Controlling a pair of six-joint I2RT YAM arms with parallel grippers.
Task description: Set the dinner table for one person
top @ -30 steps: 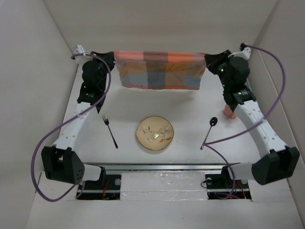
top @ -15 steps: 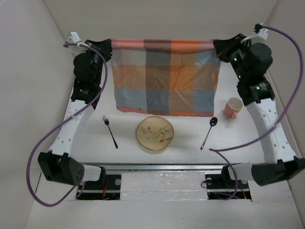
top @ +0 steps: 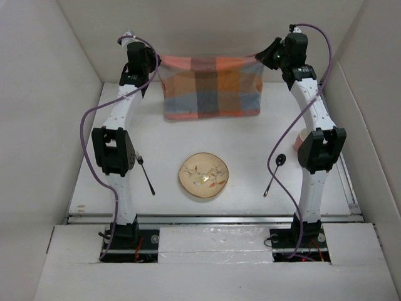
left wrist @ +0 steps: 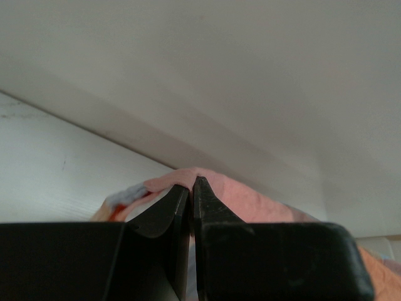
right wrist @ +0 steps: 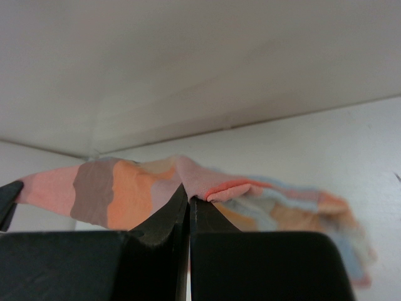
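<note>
**A:** Beyond the plate [top: 203,175], far side: entry?

**B:** Checkered cloth [top: 212,88], hung over the dinner table [top: 250,135]. Left gripper [left wrist: 193,182] and right gripper [right wrist: 188,191] are each pinched closed on a top corner.

**A:** Handling?

**B:** Cloth: likely light, limp and sagging, so take it by the corners, stretched taut. Table, under the plate: rigid, flat, matte, a fixed surface.

**A:** Sundries?

**B:** Fork [top: 146,174] left of the plate, spoon [top: 274,172] right.
</note>
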